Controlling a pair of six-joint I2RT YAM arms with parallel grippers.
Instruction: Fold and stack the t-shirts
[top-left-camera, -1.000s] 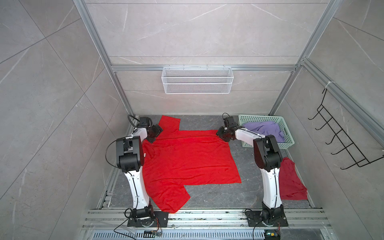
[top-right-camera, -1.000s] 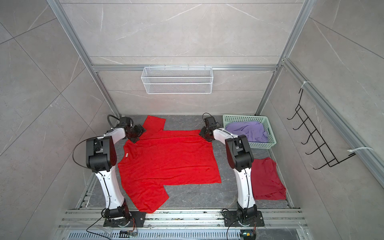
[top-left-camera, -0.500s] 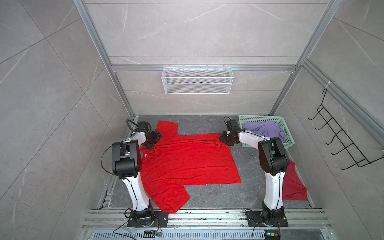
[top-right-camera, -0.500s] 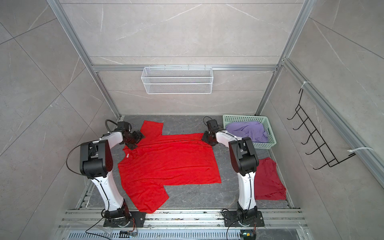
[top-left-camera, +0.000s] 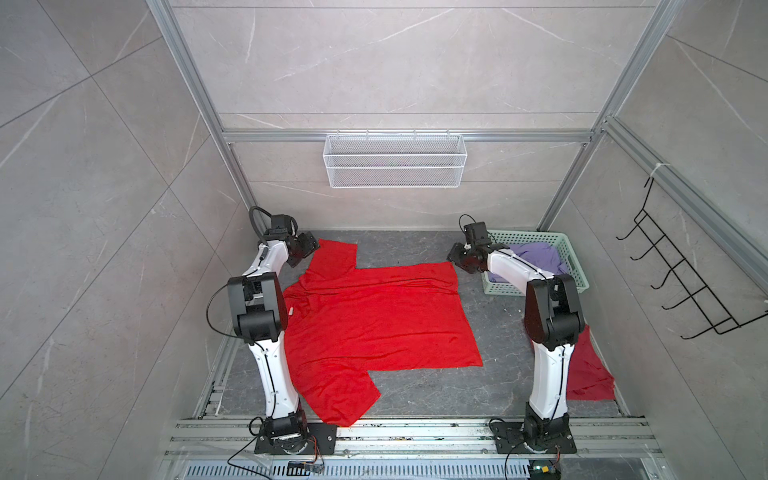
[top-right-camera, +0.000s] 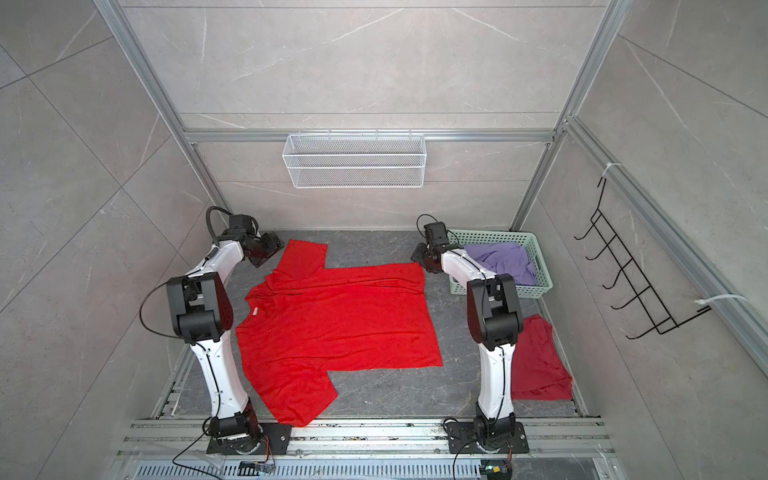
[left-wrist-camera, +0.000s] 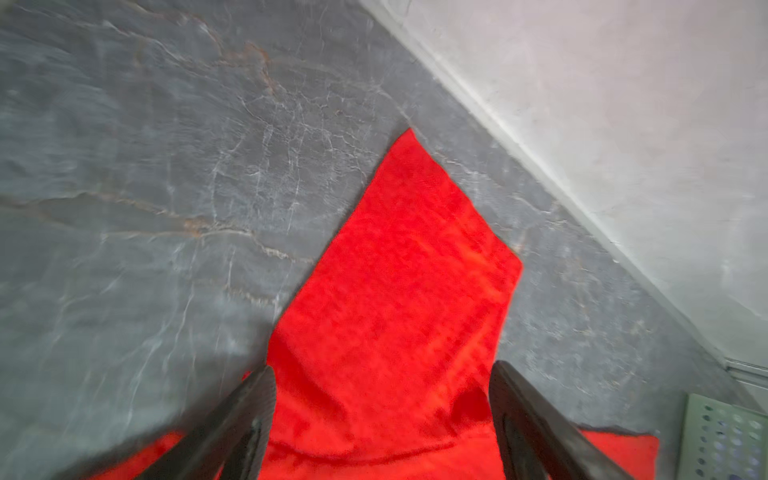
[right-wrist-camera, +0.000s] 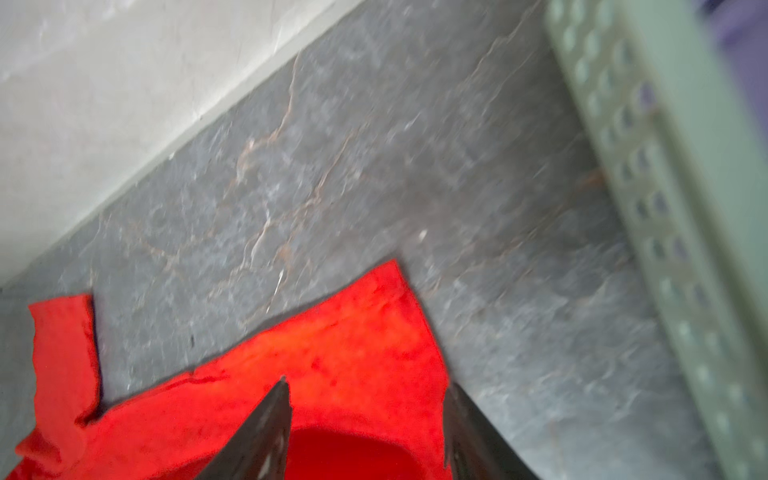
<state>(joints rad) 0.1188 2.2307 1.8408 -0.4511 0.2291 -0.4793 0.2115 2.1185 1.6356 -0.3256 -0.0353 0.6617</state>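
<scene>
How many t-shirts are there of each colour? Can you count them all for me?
bright red t-shirt, spread on the floor: 1
darker red t-shirt, on the floor: 1
lavender t-shirt, in the mint-green basket: 1
Total: 3 t-shirts

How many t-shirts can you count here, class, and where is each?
3: bright red t-shirt spread flat in the middle; lavender t-shirt in the green basket; dark red t-shirt crumpled beside the right arm. The basket may hide more.

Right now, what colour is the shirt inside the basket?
Lavender; the shirt shows best in a top view.
</scene>
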